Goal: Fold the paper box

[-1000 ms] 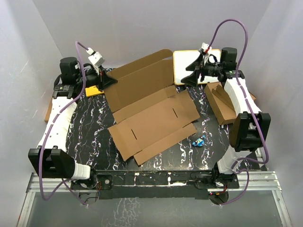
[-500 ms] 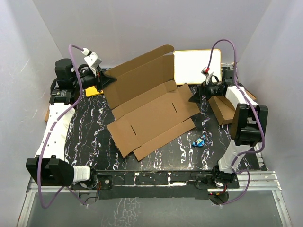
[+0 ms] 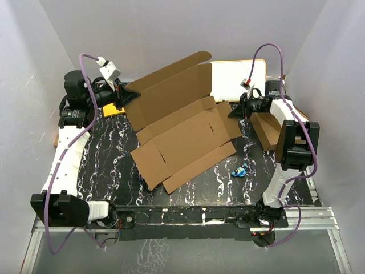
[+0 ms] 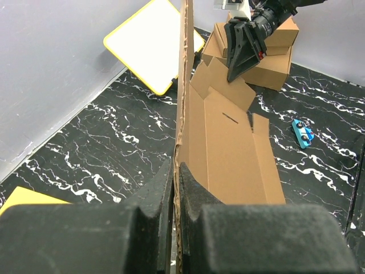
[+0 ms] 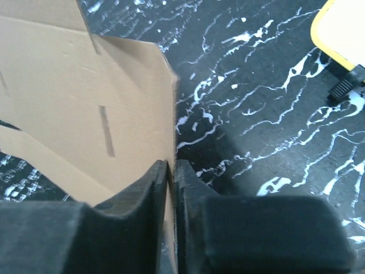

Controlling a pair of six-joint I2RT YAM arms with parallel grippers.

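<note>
The paper box (image 3: 182, 140) is a large brown cardboard blank spread across the middle of the black marbled table. Its rear panel (image 3: 171, 94) is tilted up off the table. My left gripper (image 3: 132, 94) is shut on the left edge of that raised panel; in the left wrist view the cardboard edge (image 4: 183, 85) runs straight up from between the jaws of the left gripper (image 4: 175, 171). My right gripper (image 3: 232, 112) is shut on the box's right end flap. In the right wrist view the flap (image 5: 85, 97) sits pinched in the right gripper (image 5: 171, 166).
A white board with a yellow rim (image 3: 239, 79) lies at the back right. Smaller brown cardboard boxes (image 3: 265, 130) are stacked by the right arm. A small blue object (image 3: 240, 170) lies near the box's front right corner. A flat yellow card (image 3: 111, 109) lies under the left arm.
My right gripper swung down from the white board to the box's right flap and closed on it. The left gripper has raised the rear panel a little steeper.
</note>
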